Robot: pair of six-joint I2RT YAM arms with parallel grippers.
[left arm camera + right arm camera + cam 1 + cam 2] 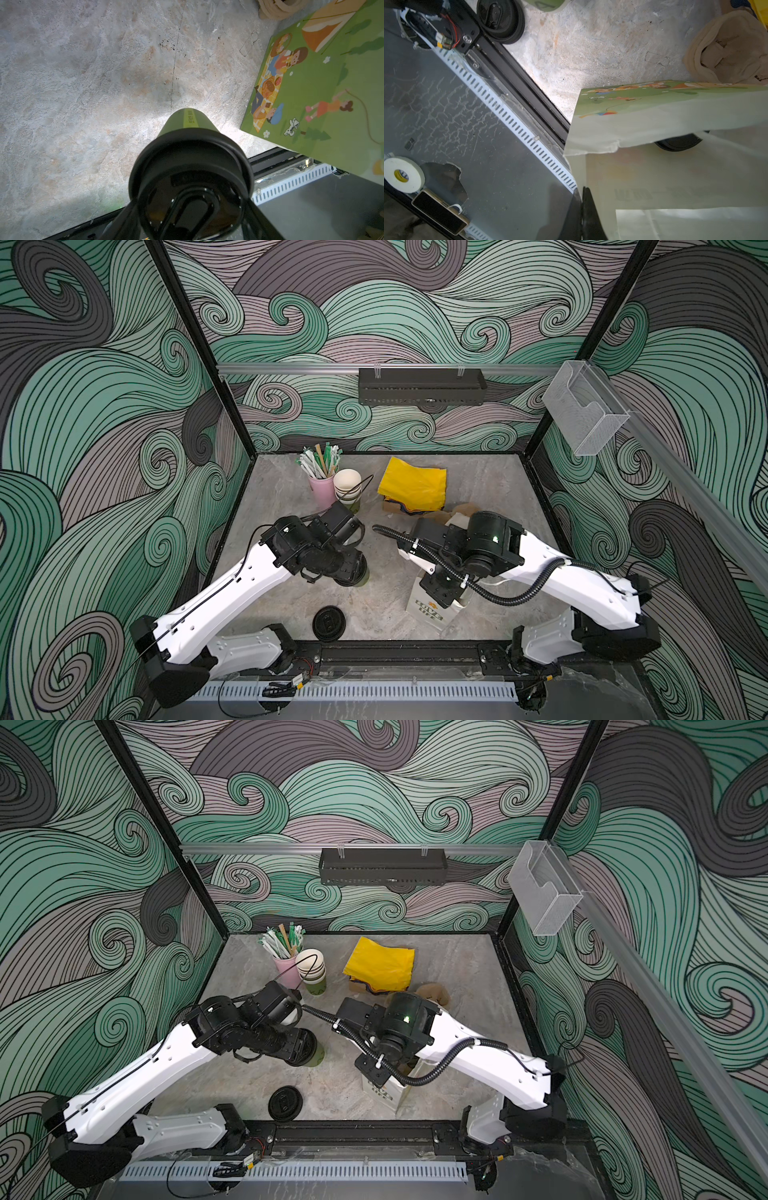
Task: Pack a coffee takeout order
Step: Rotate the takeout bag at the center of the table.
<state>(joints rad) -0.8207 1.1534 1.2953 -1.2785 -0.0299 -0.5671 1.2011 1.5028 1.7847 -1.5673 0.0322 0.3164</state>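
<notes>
- The grey marbled stone-look tabletop (490, 489) is flat and matt, and carries everything but the held cup.
- The white paper bag (430, 610), with a green picnic print on its broad side, stands upright with its mouth up. The paper is thin and stiff, with sharp creases and a ragged rim.
- The right gripper (584, 199) has its jaws pressed together on that rim, pinching the mouth open.
- The folded bright yellow paper napkins (413, 485) lie in a soft, slightly fanned pile behind the bag, toward the back wall.
- The stack of olive-green paper cups (348, 487), cream inside and tapered, stands behind the bag on the left arm's side, just beside the pink cup of wrapped straws (323, 489).
- The lidded olive-green paper cup (187, 122) is near the bag on the left arm's side, upright under a smooth round black plastic lid.
- The left gripper (190, 203) straddles that lid, fingers spread and clamped on its edge. The cup's base is off the table.
- A loose round black plastic lid (329, 623) lies flat, frontward of the bag on the same side.
- A dark round rim (679, 143) shows in the bag's mouth, probably a cup already packed.
- Judged step: loading this cup. It must rise above the rim, cross over, and go down straight while the mouth is held wide.
</notes>
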